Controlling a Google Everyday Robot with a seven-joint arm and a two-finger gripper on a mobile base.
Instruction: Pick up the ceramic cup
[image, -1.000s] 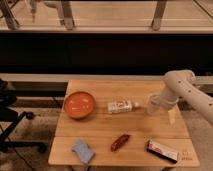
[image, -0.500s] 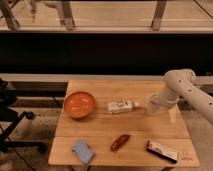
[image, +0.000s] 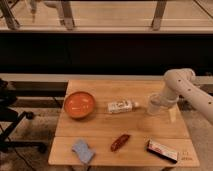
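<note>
Currently the hand (image: 161, 102) sits at the table's (image: 125, 125) right rear, its fingers spread wide around or just at the ceramic cup (image: 155, 104); no grip is evident. The white arm (image: 187, 90) enters from the right edge, bends at an elbow and angles down-left to the cup. Left of the cup lies the clear bottle (image: 121, 106), then the orange bowl (image: 79, 104). Nearer the front edge: blue sponge (image: 83, 150), red packet (image: 120, 142), boxed snack (image: 161, 150).

On my feed the wooden desk (image: 165, 131) carries an orange bowl (image: 79, 104) at its left, a clear bottle (image: 121, 106) lying on its side mid-desk, a blue sponge (image: 82, 150), a red packet (image: 120, 142) and a dark snack bar (image: 161, 150) along the front edge.
</note>
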